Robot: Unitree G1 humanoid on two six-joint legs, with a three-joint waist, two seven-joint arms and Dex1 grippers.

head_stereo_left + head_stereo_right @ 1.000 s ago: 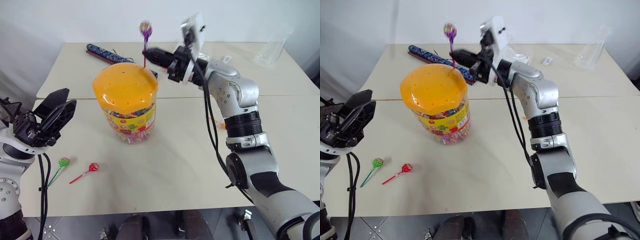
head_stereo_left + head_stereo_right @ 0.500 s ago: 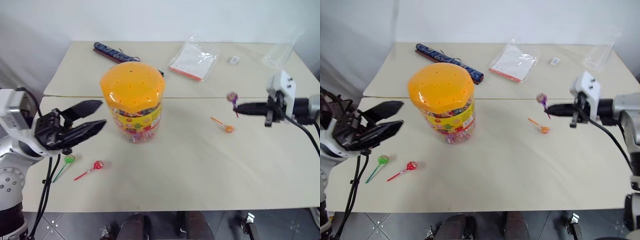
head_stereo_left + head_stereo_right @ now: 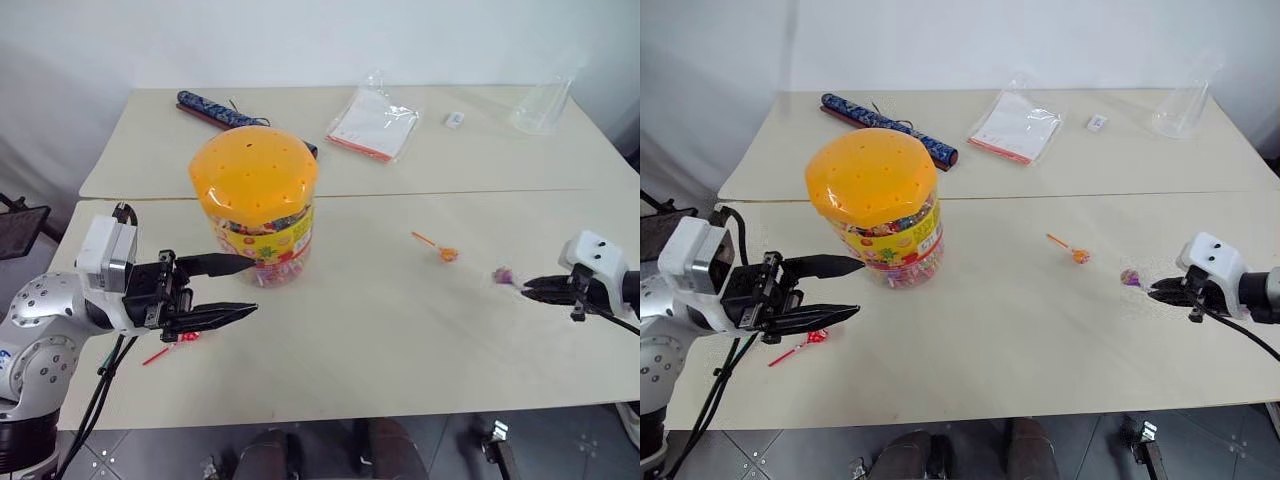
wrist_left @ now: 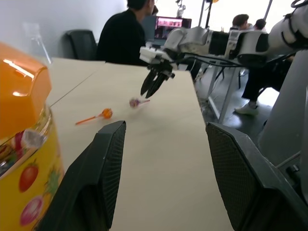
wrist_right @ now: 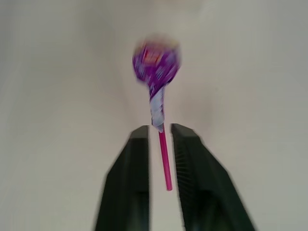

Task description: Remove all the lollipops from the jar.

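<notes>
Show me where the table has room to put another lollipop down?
Bare top lies between the jar and the orange lollipop, and along the near edge. It's crowded by the left pincer, over the red lollipop.

Far on the table (image 3: 350, 330) lie a patterned roll (image 3: 215, 110), a plastic bag (image 3: 375, 122) and a clear cup (image 3: 540, 105).

The jar (image 3: 258, 215) looks like clear plastic under a glossy, domed orange lid (image 3: 252, 178) and a shiny printed label. The purple lollipop (image 5: 156, 65), just past the jaws of the right gripper (image 5: 160, 135), wears a crinkled glossy wrapper on a smooth pink stick. The table (image 3: 380, 320) is matt beige. The gripper's fingers (image 5: 132, 178) are matt black.
</notes>
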